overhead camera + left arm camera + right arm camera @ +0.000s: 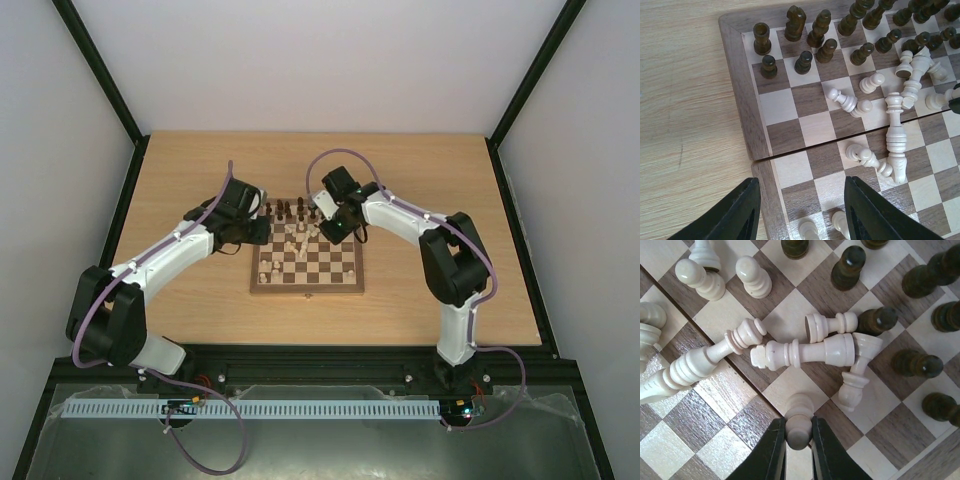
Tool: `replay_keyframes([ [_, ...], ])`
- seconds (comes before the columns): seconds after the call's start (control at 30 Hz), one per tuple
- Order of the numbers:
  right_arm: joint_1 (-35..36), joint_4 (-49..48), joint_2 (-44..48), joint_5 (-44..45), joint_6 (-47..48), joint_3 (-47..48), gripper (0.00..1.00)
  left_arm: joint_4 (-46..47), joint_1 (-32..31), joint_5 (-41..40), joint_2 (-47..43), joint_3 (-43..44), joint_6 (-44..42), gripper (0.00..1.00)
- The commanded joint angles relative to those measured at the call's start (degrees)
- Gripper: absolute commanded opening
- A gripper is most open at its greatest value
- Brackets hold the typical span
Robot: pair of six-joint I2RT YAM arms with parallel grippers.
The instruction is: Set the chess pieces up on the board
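Soft, even light is falling from above in all three views, leaving the table (200, 180) bright and the white walls (300, 60) slightly washed out. In the top view the left arm (165, 252) and right arm (400, 215) are casting only faint, diffuse shadows, and the pieces are showing too small to resolve. In the left wrist view the board (742, 100) is carrying a mild sheen, the fallen cream pieces (895, 135) are throwing short soft shadows, and the left gripper (802, 190) is sitting slightly blurred at the bottom edge. In the right wrist view the dark pieces (847, 265) are catching small highlights, while the cream pawn (799, 412) pinched in the right gripper (799, 435) is looking a little soft
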State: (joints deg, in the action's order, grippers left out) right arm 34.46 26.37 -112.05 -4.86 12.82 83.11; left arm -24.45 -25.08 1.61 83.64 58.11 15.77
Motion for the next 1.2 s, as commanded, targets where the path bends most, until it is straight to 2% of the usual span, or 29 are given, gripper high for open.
replay_keyframes([
  [0.0, -0.19, 2.83, 2.54, -0.62, -0.33, -0.87, 0.09, 0.31, 0.3, 0.5, -1.11, -0.54, -0.21, 0.48],
  [0.27, -0.18, 4.18, 9.25, -1.33, -0.54, -4.4, 0.07, 0.17, 0.38, 0.5, -0.97, -0.54, -0.3, 0.48],
  [0.63, -0.11, 5.2, 26.56, -4.03, 1.86, -18.26, 0.07, 0.01, 0.62, 0.15, -1.18, -0.45, -0.3, 0.47],
  [0.93, 2.69, 2.14, 27.11, -10.09, 3.57, -23.18, 0.07, 0.02, 0.91, 0.73, -0.86, -0.52, -0.13, 0.48],
  [1.17, 4.88, -1.47, 23.98, -10.52, 3.7, -23.49, 0.07, 0.09, 0.98, 1.47, -0.47, -0.46, 0.01, 0.47],
])
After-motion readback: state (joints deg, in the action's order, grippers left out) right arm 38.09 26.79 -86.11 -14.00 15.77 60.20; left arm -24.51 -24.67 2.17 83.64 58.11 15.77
